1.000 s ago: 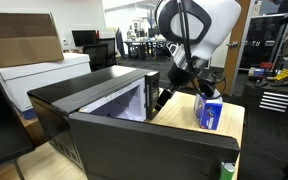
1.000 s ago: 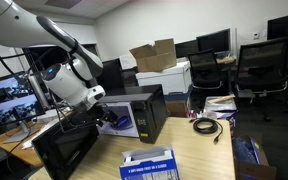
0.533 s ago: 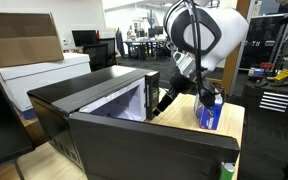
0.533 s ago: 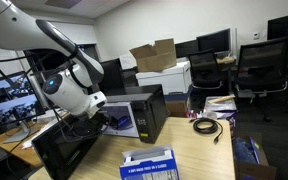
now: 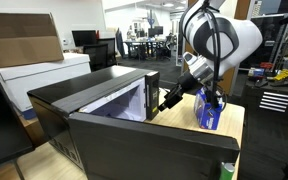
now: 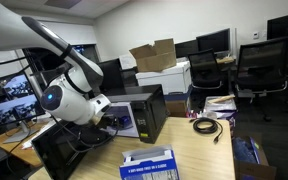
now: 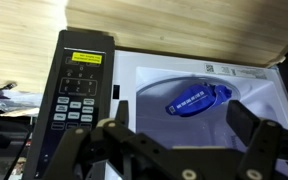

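A black microwave [image 5: 102,98] [image 6: 146,112] stands on the wooden table with its door [image 5: 144,150] [image 6: 66,150] swung open. In the wrist view its white lit cavity holds a blue packet [image 7: 197,99] with white lettering, and the keypad panel [image 7: 79,85] is at the left. My gripper [image 7: 164,142] [image 5: 171,98] hovers just outside the opening, open and empty, its fingers [image 7: 252,132] framing the cavity without touching anything.
A blue and white box [image 5: 209,112] stands on the table [image 5: 234,125] beside the arm, shown at the near edge as the box [image 6: 149,163]. A coiled black cable [image 6: 206,125] lies on the table. A large white box with a cardboard box [image 6: 156,55], office chairs and monitors stand behind.
The arm has shifted slightly at the microwave opening, its gripper facing the cavity. The gripper stays open; the blue packet and the door have not moved.
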Robot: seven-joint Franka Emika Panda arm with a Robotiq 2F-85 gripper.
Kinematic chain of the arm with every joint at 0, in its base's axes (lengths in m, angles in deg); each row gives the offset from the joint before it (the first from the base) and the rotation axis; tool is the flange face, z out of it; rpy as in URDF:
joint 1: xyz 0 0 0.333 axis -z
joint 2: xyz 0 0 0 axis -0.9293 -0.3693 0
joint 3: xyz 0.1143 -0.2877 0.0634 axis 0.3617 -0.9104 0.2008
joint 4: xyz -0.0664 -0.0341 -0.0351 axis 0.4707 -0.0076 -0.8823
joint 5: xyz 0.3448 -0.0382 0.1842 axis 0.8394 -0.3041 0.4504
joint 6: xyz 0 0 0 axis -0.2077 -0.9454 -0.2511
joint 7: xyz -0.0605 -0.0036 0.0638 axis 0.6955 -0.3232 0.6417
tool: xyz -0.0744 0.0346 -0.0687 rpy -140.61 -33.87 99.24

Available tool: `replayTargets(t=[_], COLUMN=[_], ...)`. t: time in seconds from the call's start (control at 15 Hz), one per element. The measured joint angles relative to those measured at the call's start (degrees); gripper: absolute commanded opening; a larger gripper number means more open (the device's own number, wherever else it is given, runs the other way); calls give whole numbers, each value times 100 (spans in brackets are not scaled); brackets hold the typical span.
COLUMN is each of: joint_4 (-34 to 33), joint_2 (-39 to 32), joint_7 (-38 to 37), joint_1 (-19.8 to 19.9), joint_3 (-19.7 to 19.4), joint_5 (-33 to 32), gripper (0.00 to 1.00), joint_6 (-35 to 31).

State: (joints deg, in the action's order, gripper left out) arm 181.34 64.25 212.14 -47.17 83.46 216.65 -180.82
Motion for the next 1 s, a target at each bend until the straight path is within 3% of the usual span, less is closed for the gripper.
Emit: replayTargets(t=[0.6, 1.0], joint_4=[224, 335], joint_2=[332, 312], joint_7=[-51, -55], joint_1=[-1385, -2052], joint_3=[-1401, -1999], joint_5=[95, 725], gripper=[100, 100], joint_6=[251, 406])
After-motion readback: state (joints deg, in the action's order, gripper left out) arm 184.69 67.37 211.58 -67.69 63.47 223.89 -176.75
